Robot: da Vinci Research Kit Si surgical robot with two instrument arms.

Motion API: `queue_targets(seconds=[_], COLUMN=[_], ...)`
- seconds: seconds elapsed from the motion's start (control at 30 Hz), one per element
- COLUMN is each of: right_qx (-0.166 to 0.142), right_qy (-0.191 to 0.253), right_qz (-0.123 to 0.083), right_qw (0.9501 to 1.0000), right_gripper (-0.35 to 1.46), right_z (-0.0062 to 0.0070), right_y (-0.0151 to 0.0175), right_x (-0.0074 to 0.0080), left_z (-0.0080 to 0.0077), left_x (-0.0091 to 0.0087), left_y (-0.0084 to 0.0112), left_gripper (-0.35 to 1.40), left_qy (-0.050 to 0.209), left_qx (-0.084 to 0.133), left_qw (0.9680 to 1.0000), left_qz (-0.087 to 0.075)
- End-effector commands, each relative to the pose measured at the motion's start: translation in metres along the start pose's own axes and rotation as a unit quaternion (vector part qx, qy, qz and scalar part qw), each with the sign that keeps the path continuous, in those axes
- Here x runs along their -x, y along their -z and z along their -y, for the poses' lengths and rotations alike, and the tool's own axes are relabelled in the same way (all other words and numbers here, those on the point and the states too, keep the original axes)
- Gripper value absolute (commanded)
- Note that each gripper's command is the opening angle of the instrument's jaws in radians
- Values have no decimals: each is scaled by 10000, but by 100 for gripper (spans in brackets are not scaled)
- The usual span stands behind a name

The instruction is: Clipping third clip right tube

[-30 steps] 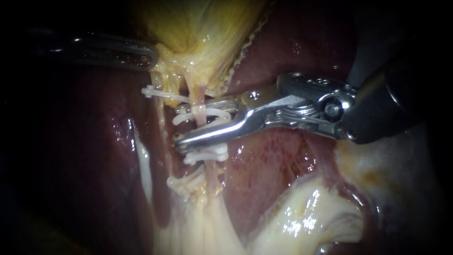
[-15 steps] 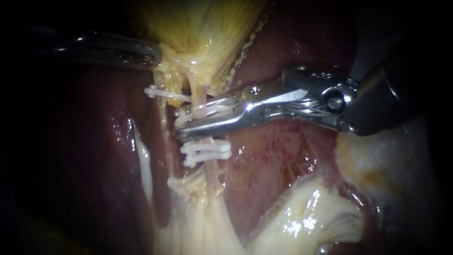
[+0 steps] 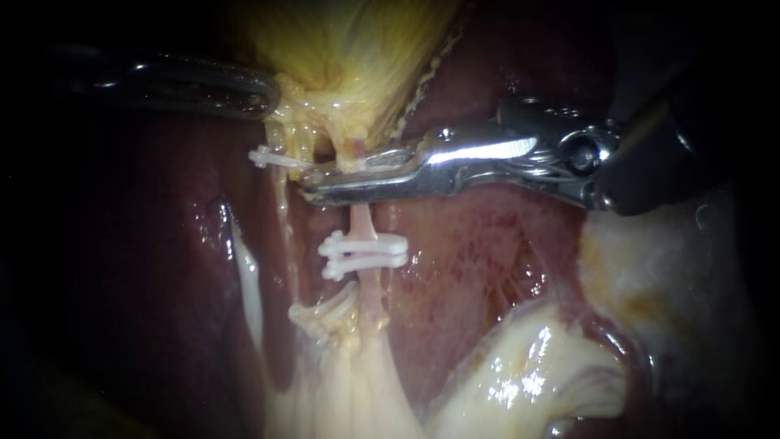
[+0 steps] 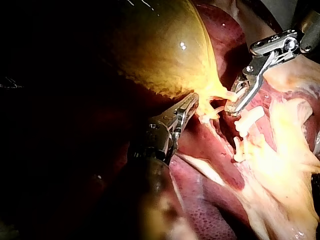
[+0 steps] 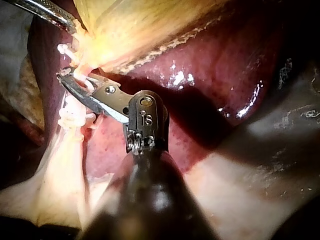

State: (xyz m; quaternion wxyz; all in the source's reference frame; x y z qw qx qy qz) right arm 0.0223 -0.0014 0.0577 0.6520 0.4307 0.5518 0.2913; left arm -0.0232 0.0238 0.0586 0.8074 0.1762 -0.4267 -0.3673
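**Right instrument** [image 3: 313, 184]: the end effector is closed across the right tube [image 3: 363, 223], which passes between the jaws a little back from their tips. The new clip cannot be made out between the jaws, so whether it has latched cannot be told. The crossing sits just beside the neck of the gallbladder [image 3: 357, 49]. Two set clips sit side by side on the same tube, near the end effector on the side away from the gallbladder, with bare tube between them and the end effector. An outer clip [image 3: 272, 158] on the neighbouring strand lies just beyond the tips. The liver [image 3: 487, 252] lies under the end effector.

**Left instrument** [image 3: 262, 93]: the end effector appears closed on gallbladder tissue at the neck. It is near the right tips but apart from them.

**Hazards, as judged:**
- Incomplete latch. If the closure caught neck tissue along with the tube, the clip may not lock and could slip off on release.
- Tearing. The tube looks taut between the end effector and the set clips. Any sideways or backward draw before the jaws are fully open would load it at the crossing.
- Snagging. The tips are close to the outer clip, so opening or withdrawing at an angle could catch and dislodge it.
- Added pull from the left instrument would raise tension at the clamped point.
- A low exit could scrape the liver.
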Motion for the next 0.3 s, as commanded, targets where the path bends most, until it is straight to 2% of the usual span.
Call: queue_targets(seconds=[0.03,0.3], right_qx=[-3,0], right_qy=[2,-75], right_qz=[2,6], right_qw=[10000,10000], right_gripper=[-35,-35], right_z=[0,-1], right_y=[0,-2], right_x=[0,4], left_z=[0,1], left_x=[1,1], left_y=[1,1], left_gripper=[-35,-35], left_qy=[-3,57], left_qx=[-4,-6], left_qw=[10000,10000], left_qz=[1,3])
